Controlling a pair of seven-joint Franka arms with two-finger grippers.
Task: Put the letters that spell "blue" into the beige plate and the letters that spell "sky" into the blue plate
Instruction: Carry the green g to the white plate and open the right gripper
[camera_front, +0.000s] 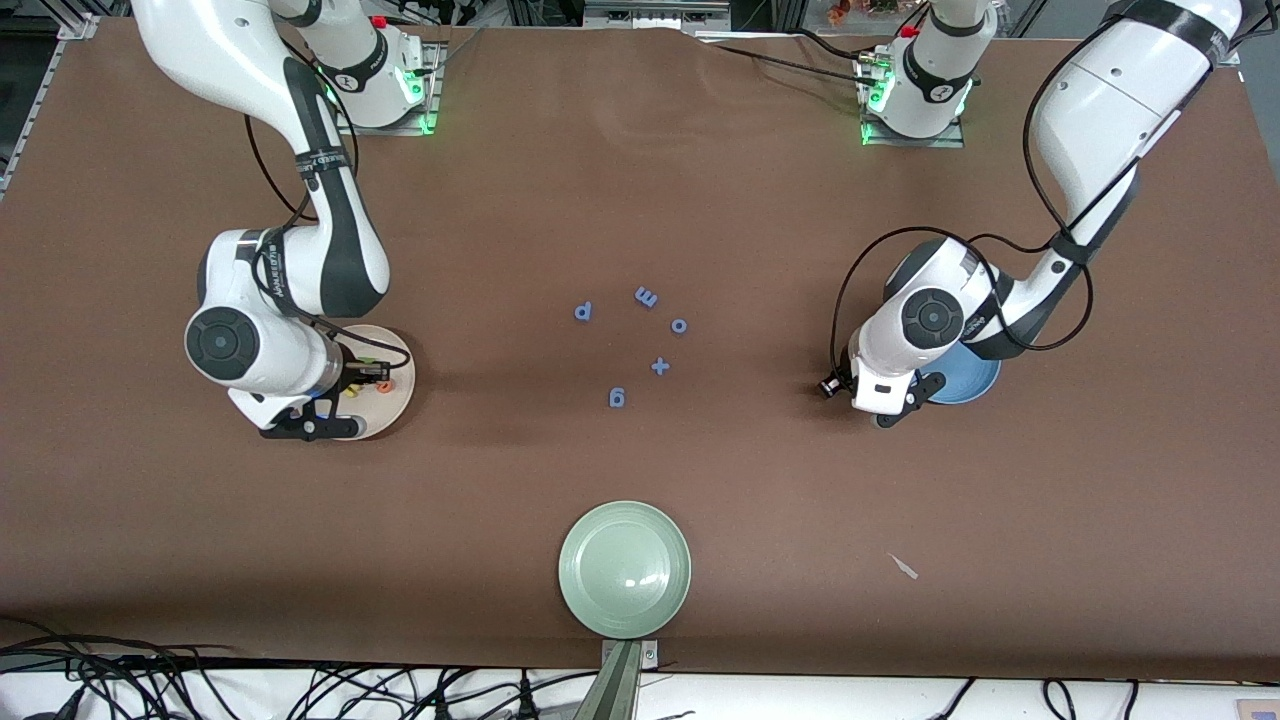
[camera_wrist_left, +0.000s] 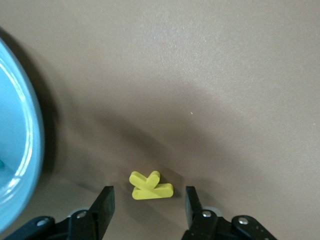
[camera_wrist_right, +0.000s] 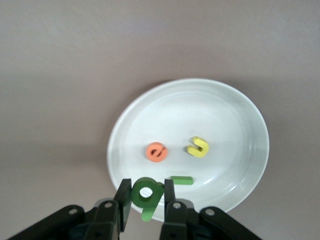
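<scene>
My right gripper (camera_wrist_right: 146, 195) is shut on the green "b" (camera_wrist_right: 145, 189) and holds it over the rim of the beige plate (camera_wrist_right: 240, 105). In that plate lie the orange "e" (camera_wrist_right: 155, 152), the yellow "u" (camera_wrist_right: 198, 147) and the green "l" (camera_wrist_right: 181, 180). My left gripper (camera_wrist_left: 149, 200) is open beside the blue plate (camera_wrist_left: 20, 150), its fingers either side of the yellow "k" (camera_wrist_left: 150, 186), which lies on the table. From the front, the right gripper (camera_front: 362, 377) hangs over the beige plate (camera_front: 395, 405), and the left gripper (camera_front: 832, 387) is next to the blue plate (camera_front: 975, 385).
Several all-blue letters (camera_front: 647, 297) lie scattered mid-table between the arms. A pale green plate (camera_front: 625, 570) sits near the front edge. A small white scrap (camera_front: 903, 566) lies toward the left arm's end.
</scene>
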